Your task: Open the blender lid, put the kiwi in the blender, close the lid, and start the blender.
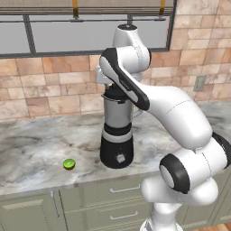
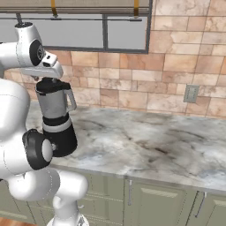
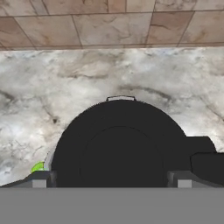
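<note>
Your claw [image 3: 111,178] hangs directly over the blender lid [image 3: 120,144], jaws spread wide w/ nothing between them; in the hand view one dark tip sits at each side of the black cap, so it looks centred. Whether the tips already touch the lid, can't tell.

The lid is on the blender [image 1: 117,131], not yet lifted, so step one isn't done. It looks like a stiff, light plastic cap, prob. smooth and a bit slippery at the rim. Best bet imo: take it by the raised centre knob, not the full rim, which is about as wide as the jar top. Pull straight up; a tilted lift could drag the jar or rock the tall blender on its base.

The blender stands on the desk [image 1: 36,140] near the front edge, handle toward the right, black base w/ a small front knob.

The kiwi [image 1: 69,164] lies on the desk to the left of the blender base, apart from it, near the front edge. It's small, round, likely soft and prone to roll, so pinch gently across the middle.
</note>
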Controlling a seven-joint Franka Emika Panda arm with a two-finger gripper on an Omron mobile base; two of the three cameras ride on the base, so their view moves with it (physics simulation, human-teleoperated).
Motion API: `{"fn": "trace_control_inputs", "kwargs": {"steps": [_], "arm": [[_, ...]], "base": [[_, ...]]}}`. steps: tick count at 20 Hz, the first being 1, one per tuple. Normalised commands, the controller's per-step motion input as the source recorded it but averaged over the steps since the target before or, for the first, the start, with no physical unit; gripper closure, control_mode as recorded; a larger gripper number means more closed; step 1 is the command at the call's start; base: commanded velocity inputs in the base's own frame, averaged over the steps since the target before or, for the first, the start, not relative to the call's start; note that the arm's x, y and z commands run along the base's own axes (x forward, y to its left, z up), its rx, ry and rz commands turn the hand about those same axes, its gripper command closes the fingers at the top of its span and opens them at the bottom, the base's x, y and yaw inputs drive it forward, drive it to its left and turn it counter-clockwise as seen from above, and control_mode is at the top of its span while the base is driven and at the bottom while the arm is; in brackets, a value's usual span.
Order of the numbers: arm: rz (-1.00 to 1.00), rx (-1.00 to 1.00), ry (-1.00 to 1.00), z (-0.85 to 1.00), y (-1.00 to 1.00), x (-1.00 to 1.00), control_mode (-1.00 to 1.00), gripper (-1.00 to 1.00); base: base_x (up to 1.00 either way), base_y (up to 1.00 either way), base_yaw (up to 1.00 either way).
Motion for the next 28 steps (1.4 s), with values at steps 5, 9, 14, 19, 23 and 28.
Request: {"fn": "trace_control_inputs", "kwargs": {"steps": [5,9,14,19,23,28], "arm": [[0.00,0.00,0.00,-0.21,0.00,0.00,-1.00,1.00],[0.00,0.00,0.00,-0.11,0.00,0.00,-1.00,1.00],[0.00,0.00,0.00,-0.09,0.00,0.00,-1.00,1.00],[0.00,0.01,-0.01,0.01,-0.01,-0.01,-1.00,1.00],[0.00,0.02,-0.14,0.52,-0.15,-0.11,-1.00,1.00],[0.00,0.00,-0.22,0.66,-0.29,-0.24,-1.00,1.00]], "base": [[0.00,0.00,0.00],[0.00,0.00,0.00],[0.00,0.00,0.00],[0.00,0.00,0.00],[0.00,0.00,0.00],[0.00,0.00,0.00]]}}
